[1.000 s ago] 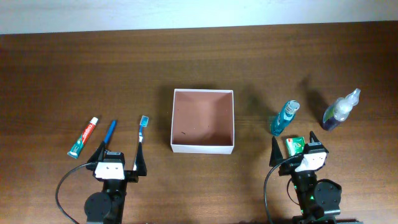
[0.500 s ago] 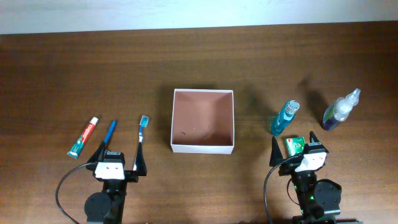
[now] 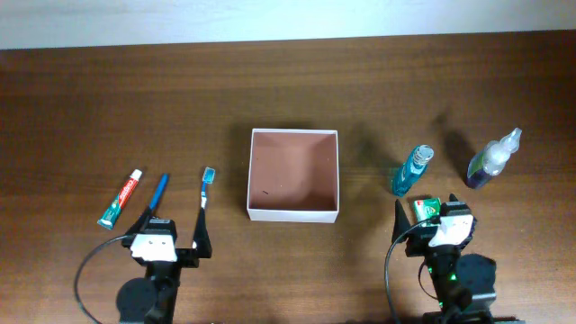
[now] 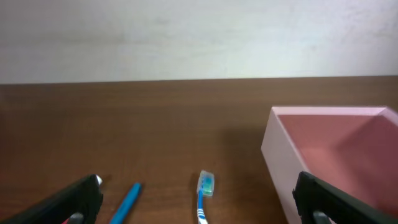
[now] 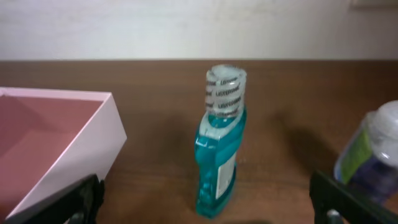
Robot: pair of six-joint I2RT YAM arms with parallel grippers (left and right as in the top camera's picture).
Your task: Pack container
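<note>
The container [image 3: 293, 214] is a square white-walled box with a reddish-brown inside at the table's middle; it holds nothing. It also shows in the left wrist view [image 4: 280, 149] and in the right wrist view [image 5: 106, 134]. My left gripper [image 3: 173, 225] is open and empty, just near of a blue-white toothbrush [image 3: 205, 187] [image 4: 204, 193] and a blue pen [image 3: 158, 191] [image 4: 126, 203]. My right gripper [image 3: 429, 209] is open over a green packet [image 3: 427, 211], near of an upright teal bottle [image 3: 410, 171] [image 5: 219, 152].
A toothpaste tube [image 3: 121, 199] lies left of the pen. A purple spray bottle [image 3: 493, 160] [image 5: 372, 152] stands at the far right. The white wall runs along the table's far edge.
Both grippers have shifted very slightly. The objects have not moved.
</note>
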